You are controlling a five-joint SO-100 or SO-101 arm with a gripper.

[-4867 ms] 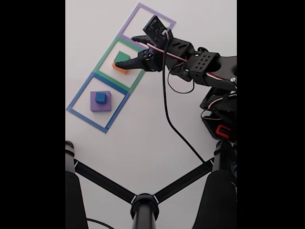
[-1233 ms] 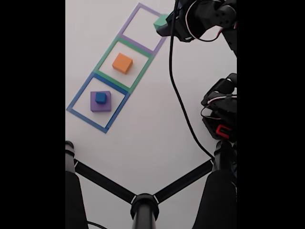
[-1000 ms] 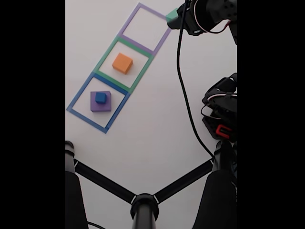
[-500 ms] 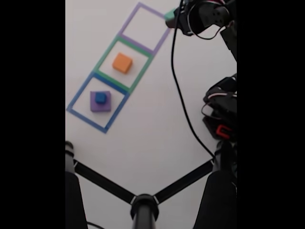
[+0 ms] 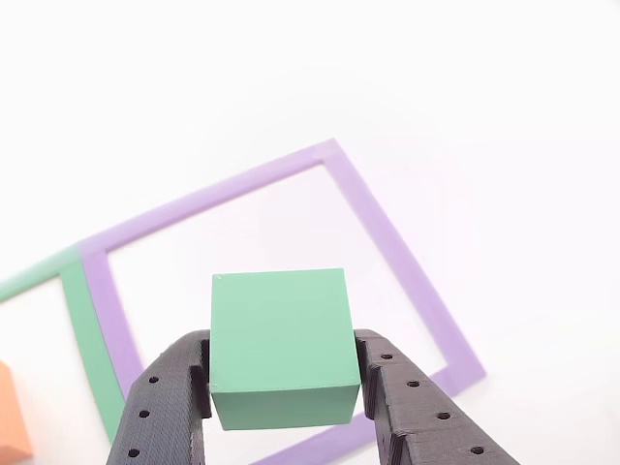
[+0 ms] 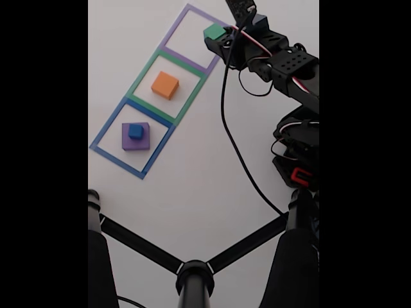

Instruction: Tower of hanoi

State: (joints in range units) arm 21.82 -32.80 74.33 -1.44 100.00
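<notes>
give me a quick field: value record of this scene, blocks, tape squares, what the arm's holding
end effector: shut on the green block, one finger on each side
green block: held clear of the table, over the near edge of the purple tape square in the other view
purple tape square: no block resting inside it
orange block: alone in the green tape square
purple block: in the blue tape square
blue block: stacked on the purple block
table: white
</notes>
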